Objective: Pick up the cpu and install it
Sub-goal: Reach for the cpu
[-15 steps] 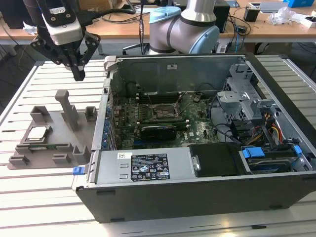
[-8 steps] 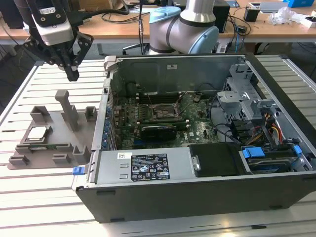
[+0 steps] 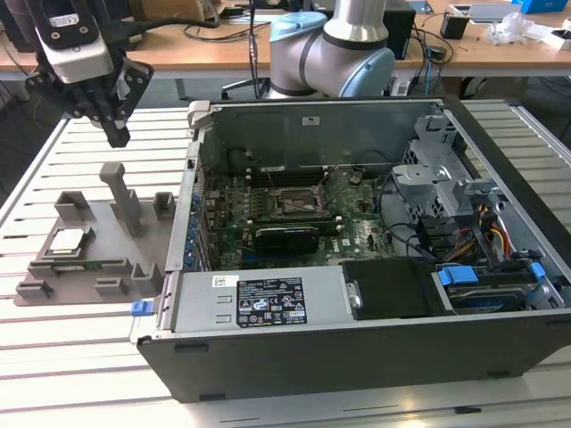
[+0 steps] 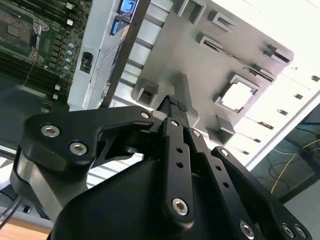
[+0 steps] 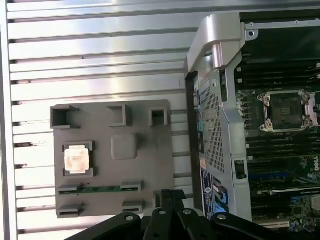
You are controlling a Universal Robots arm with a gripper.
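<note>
So the gripper [image 3: 116, 134] hangs well above the grey tray [image 3: 116, 267], fingers pinched together and empty. The cpu [image 3: 67, 241] sits in its tray pocket below it, off to the side away from the case [image 3: 357, 357]. It's square, so no long axis; the first wrist view looks straight down on it, the exterior view gives the height gap.

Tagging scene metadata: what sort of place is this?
Probably a robotics lab's PC-assembly bench: an open grey metal desktop computer case lies on a slatted aluminium table, a silvery square cpu sits in a grey plastic tray, wooden desks with cables behind.
</note>
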